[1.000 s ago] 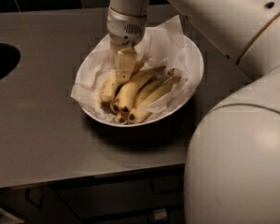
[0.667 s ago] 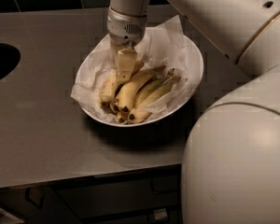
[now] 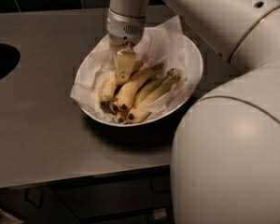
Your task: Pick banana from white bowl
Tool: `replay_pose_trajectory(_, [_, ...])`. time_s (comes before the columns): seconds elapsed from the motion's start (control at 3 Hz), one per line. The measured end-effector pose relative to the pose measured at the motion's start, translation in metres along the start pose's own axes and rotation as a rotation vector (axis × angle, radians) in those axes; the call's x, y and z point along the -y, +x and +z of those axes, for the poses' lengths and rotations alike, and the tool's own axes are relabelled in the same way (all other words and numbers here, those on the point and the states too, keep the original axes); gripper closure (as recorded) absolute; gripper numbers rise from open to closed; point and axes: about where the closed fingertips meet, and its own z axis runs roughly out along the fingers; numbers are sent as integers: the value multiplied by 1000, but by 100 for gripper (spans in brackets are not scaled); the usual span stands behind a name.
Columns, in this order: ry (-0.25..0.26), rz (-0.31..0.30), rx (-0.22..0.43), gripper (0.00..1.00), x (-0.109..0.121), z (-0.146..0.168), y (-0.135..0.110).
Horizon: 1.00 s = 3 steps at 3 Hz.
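Observation:
The white bowl (image 3: 196, 67) sits on the grey counter, lined with crumpled white paper and holding several bananas. The banana (image 3: 133, 87), plump and yellow with a dark tip, lies diagonally in the middle of the bunch. A short stubby banana (image 3: 106, 90) lies to its left and slimmer greenish ones (image 3: 155, 94) to its right. My gripper (image 3: 122, 66) hangs straight down from the arm into the bowl. It is low over the upper left part of the bunch, at the stubby banana, and hides part of it.
The grey counter (image 3: 42, 125) runs around the bowl, with its front edge near the bottom of the view. A dark round opening (image 3: 0, 62) is in the counter at the far left. My large white arm body (image 3: 233, 148) fills the right side.

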Motion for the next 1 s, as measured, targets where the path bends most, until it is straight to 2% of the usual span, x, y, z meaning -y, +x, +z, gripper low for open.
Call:
replay_pose_trajectory(0.33, [0, 0, 0, 66, 0, 0, 0])
replay_pose_trajectory(0.67, [0, 0, 0, 90, 0, 0, 0])
replay_pose_trajectory(1.0, [0, 0, 0, 100, 0, 0, 0])
